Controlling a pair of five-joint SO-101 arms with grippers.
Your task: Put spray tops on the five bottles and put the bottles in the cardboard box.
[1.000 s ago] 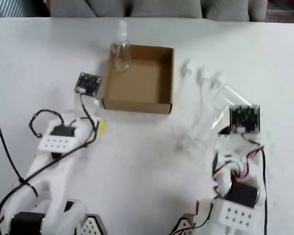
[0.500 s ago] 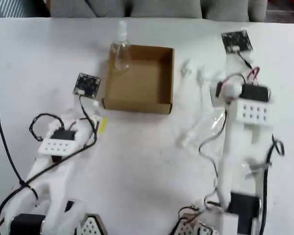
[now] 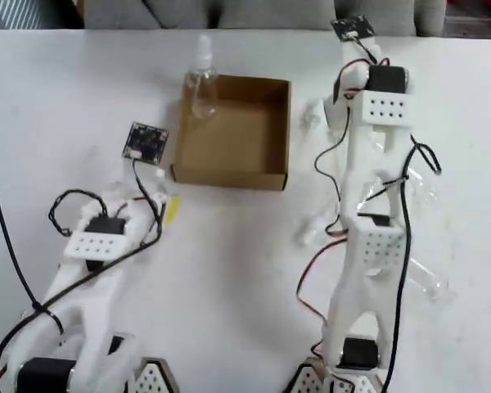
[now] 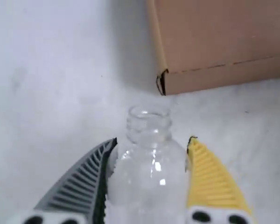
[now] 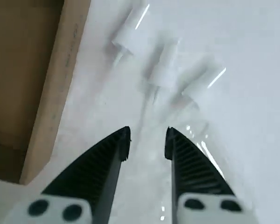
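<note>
Base of held bottle (image 4: 150, 161) cut off; right arm (image 3: 370, 246) partly covers lying bottles (image 3: 308, 234).

The cardboard box (image 3: 229, 176) sits at the far middle of the table (image 3: 229, 270), with a capped bottle (image 3: 201, 86) standing in its far left corner. Off the box's near left corner, an uncapped bottle (image 4: 151, 163) sits clasped between the fingers of the left gripper (image 4: 152, 140). Right of the box lie three spray tops (image 5: 163, 63) in a row. The right gripper (image 5: 147, 137) hovers just before them, fingers apart. Further bottles (image 3: 425, 282) lie nearer, under and beside the right arm.
</note>
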